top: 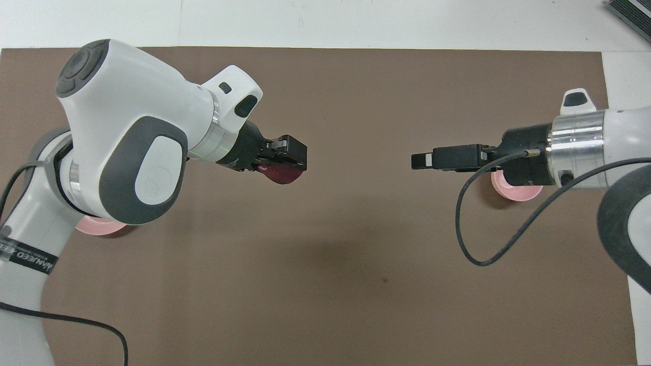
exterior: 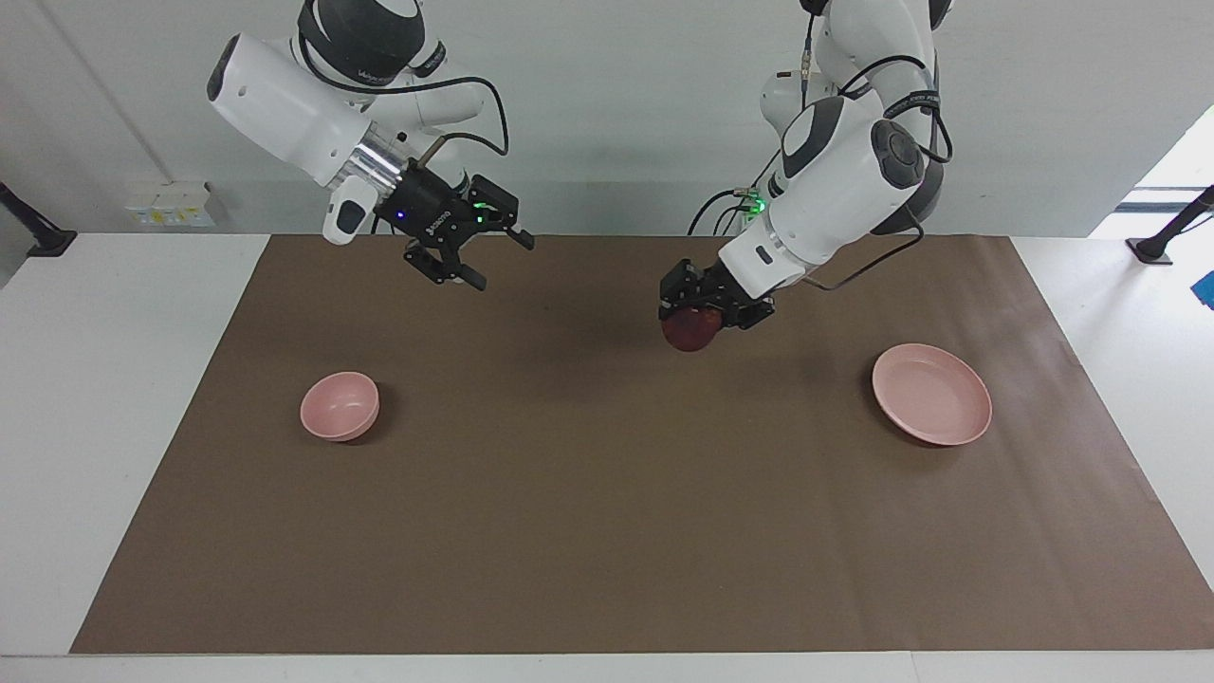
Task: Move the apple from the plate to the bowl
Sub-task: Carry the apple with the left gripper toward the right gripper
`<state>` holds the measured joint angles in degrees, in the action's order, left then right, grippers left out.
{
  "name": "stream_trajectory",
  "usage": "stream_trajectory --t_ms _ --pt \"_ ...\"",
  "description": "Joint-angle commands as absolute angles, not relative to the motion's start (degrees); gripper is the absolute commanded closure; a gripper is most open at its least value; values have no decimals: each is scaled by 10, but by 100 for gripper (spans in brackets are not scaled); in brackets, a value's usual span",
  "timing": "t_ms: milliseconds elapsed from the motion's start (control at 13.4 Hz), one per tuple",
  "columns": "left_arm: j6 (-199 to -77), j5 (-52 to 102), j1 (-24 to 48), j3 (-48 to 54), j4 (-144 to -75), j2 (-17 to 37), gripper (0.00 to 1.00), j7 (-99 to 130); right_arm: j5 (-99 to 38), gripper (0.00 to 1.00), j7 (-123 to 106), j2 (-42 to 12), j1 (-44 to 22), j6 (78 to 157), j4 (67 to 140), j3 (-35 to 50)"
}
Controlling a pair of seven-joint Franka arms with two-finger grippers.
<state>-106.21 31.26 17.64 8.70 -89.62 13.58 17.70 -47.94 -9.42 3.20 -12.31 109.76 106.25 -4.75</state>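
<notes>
Presently, the apple (exterior: 689, 331) was held clear of the table in the left gripper (exterior: 707, 308), whose fingers were clamped on it from above. The apple hung below the fingers over the bare brown mat (exterior: 607, 531), near the middle of the table's width. Being round, the apple showed no long axis, and the way its stem pointed could not be determined.

The right gripper (exterior: 474, 256) was raised over the mat toward the right arm's end of the table, with its fingers spread apart and nothing between them. In the overhead view the two grippers were pointed at each other, well apart.

Two containers rested on the mat. The bowl (exterior: 340, 406) stood upright toward the right arm's end and was seen to be empty. The plate (exterior: 932, 408) lay flat toward the left arm's end and was likewise empty. Bowl and plate were well apart, at about the same distance from the robots.
</notes>
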Motion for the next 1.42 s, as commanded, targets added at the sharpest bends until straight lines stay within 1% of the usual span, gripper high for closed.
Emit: stream_trajectory --t_ms 0,374,524,674,974,1123,1348 --pt "-1020 382 178 87 -878 141 100 290 -560 0 -153 41 -121 1137 1113 -46" --pt "-1019 510 182 97 -884 140 100 447 -568 0 -195 35 -128 1146 1118 -46" --pt "-1008 582 178 100 -891 147 100 502 -568 0 -251 20 -128 1145 1120 -46" --pt "-1019 611 181 101 -897 155 100 570 -572 0 -251 19 -127 1141 1120 -45" --pt "-1075 687 193 113 -907 167 100 599 -664 0 -226 25 -122 1125 1122 -46" --pt "-1091 719 205 114 -907 176 100 599 -720 0 -225 39 -118 1121 1150 -46" --pt "-1117 765 207 128 -908 176 100 603 -731 0 -231 51 -118 1107 1168 -47"
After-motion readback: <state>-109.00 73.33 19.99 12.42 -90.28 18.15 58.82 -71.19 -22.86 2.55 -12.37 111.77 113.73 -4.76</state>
